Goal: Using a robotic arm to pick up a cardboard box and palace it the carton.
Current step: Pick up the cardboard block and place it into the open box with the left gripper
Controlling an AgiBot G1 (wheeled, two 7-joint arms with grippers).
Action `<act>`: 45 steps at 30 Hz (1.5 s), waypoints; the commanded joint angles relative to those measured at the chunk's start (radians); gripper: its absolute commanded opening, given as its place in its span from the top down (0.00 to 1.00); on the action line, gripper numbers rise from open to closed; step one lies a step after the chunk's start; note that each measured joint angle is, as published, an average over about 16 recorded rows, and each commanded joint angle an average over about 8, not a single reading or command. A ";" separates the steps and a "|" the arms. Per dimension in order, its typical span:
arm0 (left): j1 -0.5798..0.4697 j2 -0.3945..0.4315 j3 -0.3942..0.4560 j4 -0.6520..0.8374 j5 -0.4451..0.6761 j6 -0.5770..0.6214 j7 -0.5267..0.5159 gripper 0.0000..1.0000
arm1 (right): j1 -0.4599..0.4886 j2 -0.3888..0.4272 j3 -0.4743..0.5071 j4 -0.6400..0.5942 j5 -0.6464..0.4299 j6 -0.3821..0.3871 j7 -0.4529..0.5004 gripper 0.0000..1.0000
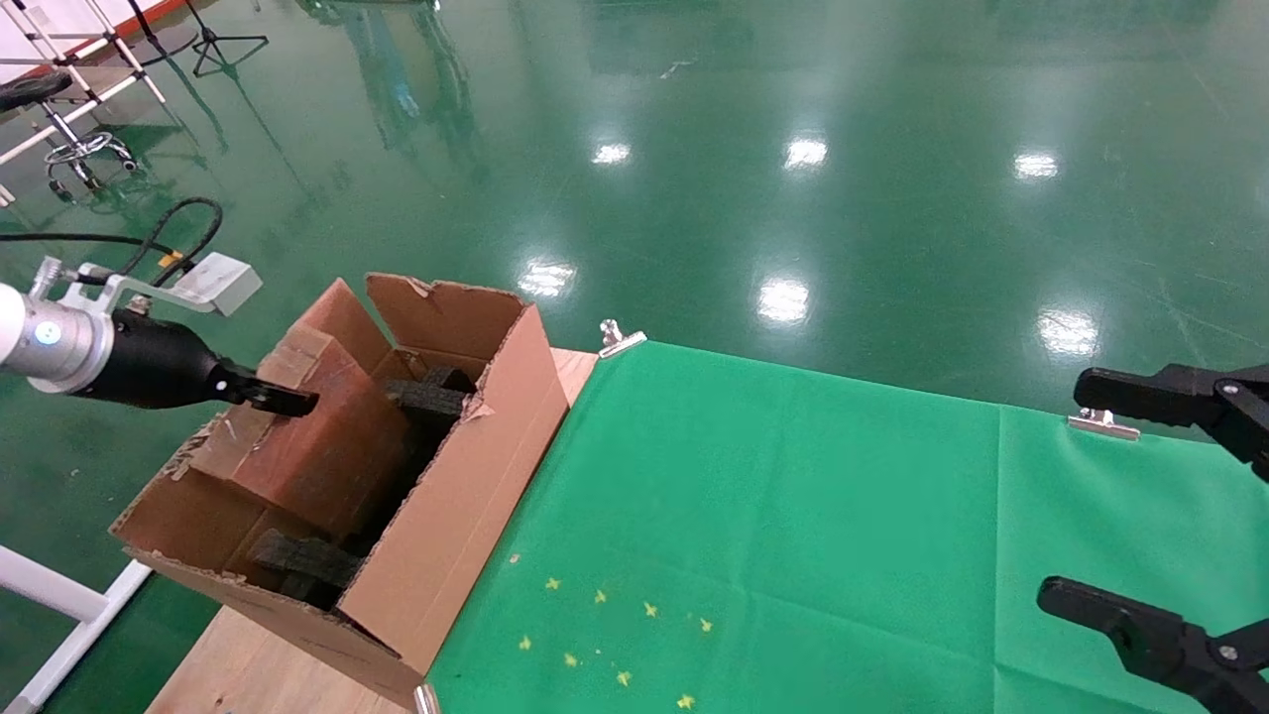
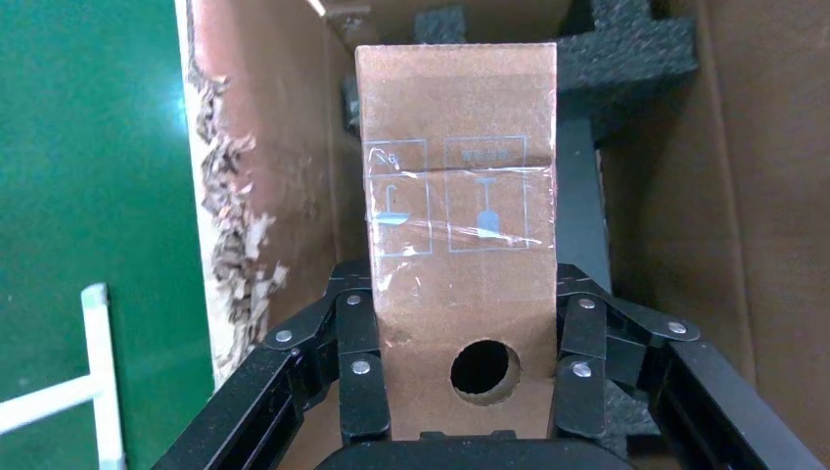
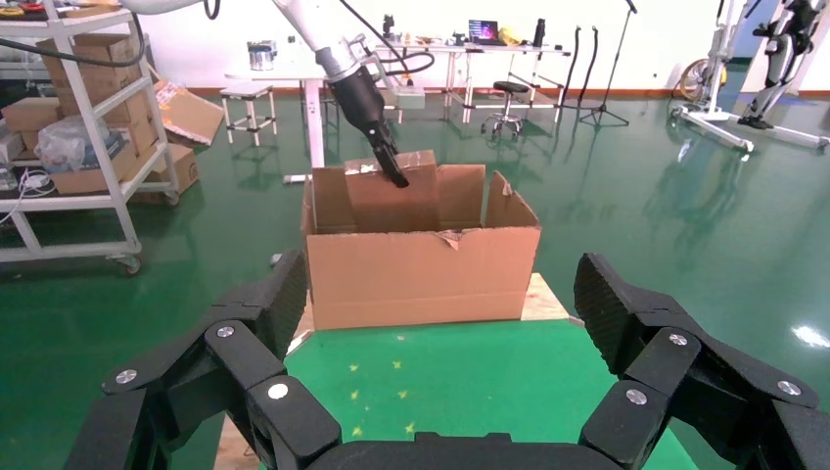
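Fingers [image 2: 358,377] of the left black jointed end effector [image 2: 470,387] pinch the small narrow brown cardboard box [image 2: 457,215], glossy with clear tape, a round hole between them. Around and beneath it gapes the large corrugated brown carton [image 1: 451,496] with ragged torn flaps and coarse black foam blocks [image 1: 428,397] inside. The right end effector [image 1: 1155,506] hovers spread above the green-clothed desk [image 1: 793,535].
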 commanded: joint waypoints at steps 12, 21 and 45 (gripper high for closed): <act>-0.033 0.085 0.035 0.222 0.077 -0.100 0.085 1.00 | 0.000 0.000 0.000 0.000 0.000 0.000 0.000 0.00; -0.013 0.160 0.040 0.344 0.084 -0.174 0.124 1.00 | 0.000 0.000 0.000 0.000 0.000 0.000 0.000 0.00; 0.036 0.274 0.047 0.508 0.094 -0.315 0.037 0.00 | 0.000 0.000 0.000 0.000 0.000 0.000 0.000 0.00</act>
